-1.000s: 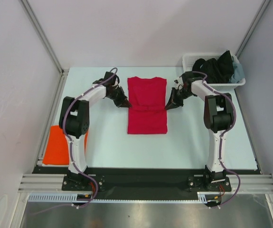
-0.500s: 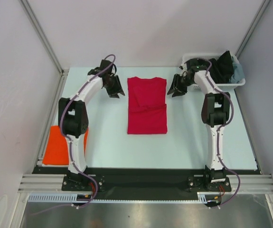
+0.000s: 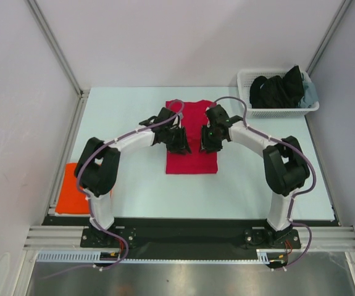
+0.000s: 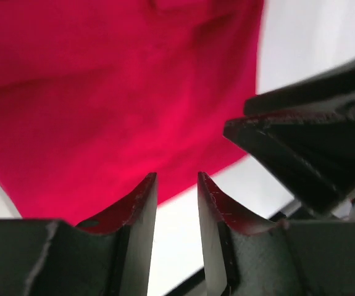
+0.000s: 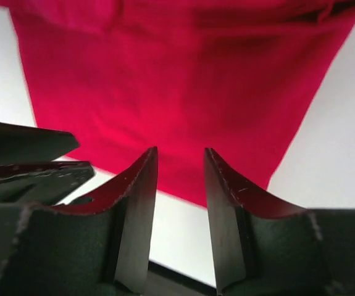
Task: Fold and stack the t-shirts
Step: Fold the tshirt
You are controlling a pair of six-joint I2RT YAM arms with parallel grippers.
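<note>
While crimson red soft cloth t-shirt (image 3: 191, 161) lies at centre of pale table (image 3: 134, 179) as narrow rectangle, sides folded in, crosswise fold judged still due, then stacking with bright orange cloth t-shirt (image 3: 68, 192), flat at near-left edge. Left tool (image 4: 177, 179), right tool (image 5: 180, 153) above red cloth: fingers apart, empty.

Over in the far right corner of the pale surface (image 3: 134, 179), a white lattice basket (image 3: 282, 113) sits close to the back edge. It's piled with black clothing (image 3: 276, 91), heaped above the rim, and a blue-grey cloth (image 3: 312, 94) peeks out at its right end. Plain white walls (image 3: 183, 37) close in behind, and a metal rail (image 3: 189, 237) runs along the near edge.
</note>
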